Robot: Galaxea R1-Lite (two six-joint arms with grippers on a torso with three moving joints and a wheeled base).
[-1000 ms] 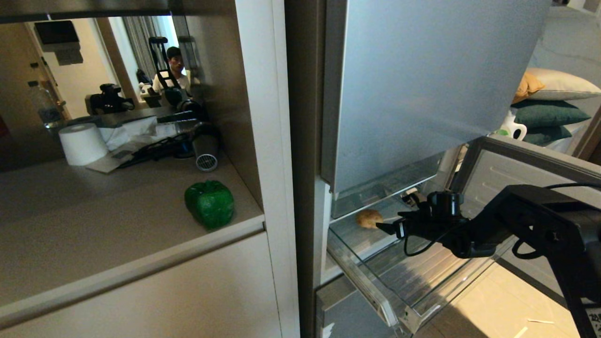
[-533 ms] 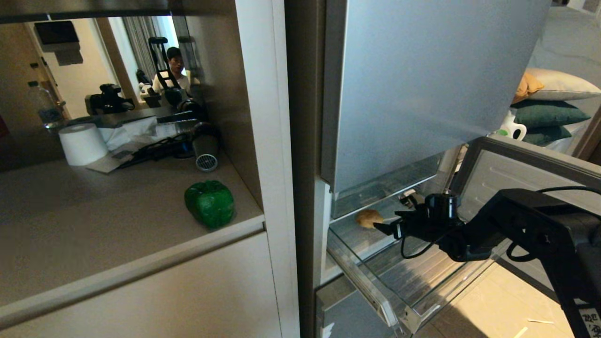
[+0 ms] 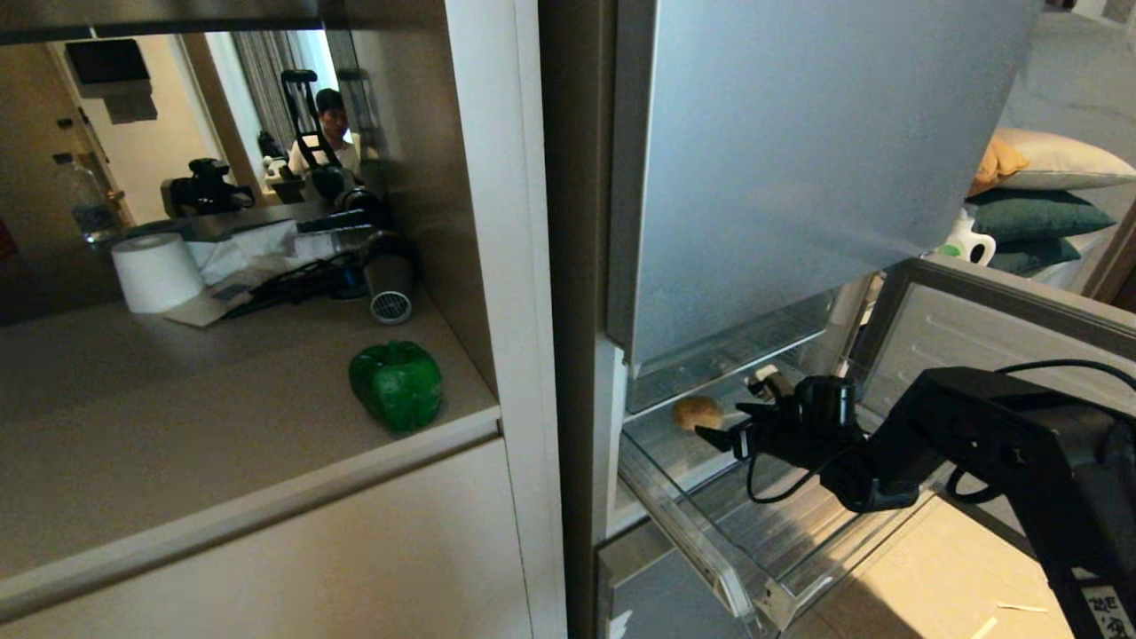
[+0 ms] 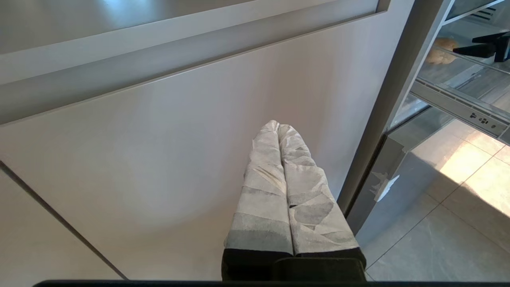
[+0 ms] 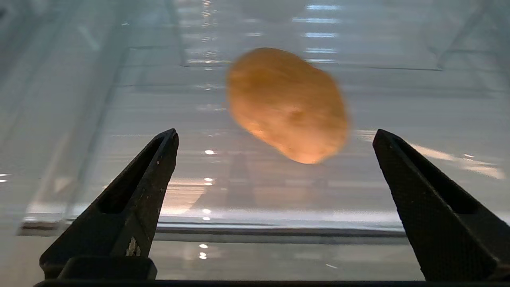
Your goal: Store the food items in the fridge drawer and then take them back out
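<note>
Potato (image 3: 698,413) in fridge drawer (image 3: 710,550); bell pepper (image 3: 396,385) on counter (image 3: 177,426), left.

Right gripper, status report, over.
Right gripper open, empty, facing lumpy tan potato in clear fridge drawer. Left gripper shut, parked. Nothing between.

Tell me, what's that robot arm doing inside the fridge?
The robot's right claw is wide open and reaching into the pulled-out fridge drawer toward the potato lying in there. It isn't touching the potato yet. The green bell pepper sits on the counter beside the fridge. The left claw is shut and parked down by the cabinet door, doing nothing.
</note>
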